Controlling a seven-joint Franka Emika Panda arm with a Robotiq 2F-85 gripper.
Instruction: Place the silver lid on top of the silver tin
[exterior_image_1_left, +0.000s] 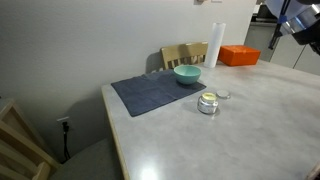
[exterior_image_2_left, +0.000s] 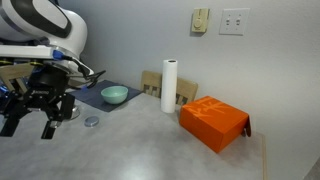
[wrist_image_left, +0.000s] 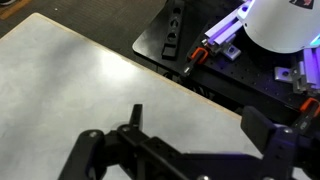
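Note:
The silver tin (exterior_image_1_left: 208, 103) stands open on the grey table, pale inside, just in front of the teal bowl (exterior_image_1_left: 187, 74). The silver lid (exterior_image_1_left: 223, 95) lies flat on the table right beside the tin; it also shows in an exterior view (exterior_image_2_left: 91, 122). My gripper (exterior_image_2_left: 30, 125) hangs above the table, apart from both, with the tin mostly hidden behind it in that view. In the wrist view the gripper (wrist_image_left: 197, 125) is wide open and empty over bare tabletop; neither the tin nor the lid shows there.
A dark blue mat (exterior_image_1_left: 150, 93) lies under the bowl. An orange box (exterior_image_2_left: 213, 122) and a paper towel roll (exterior_image_2_left: 170, 87) stand on the table. A wooden chair (exterior_image_1_left: 185, 54) is at the far edge. The table edge (wrist_image_left: 170, 75) shows in the wrist view.

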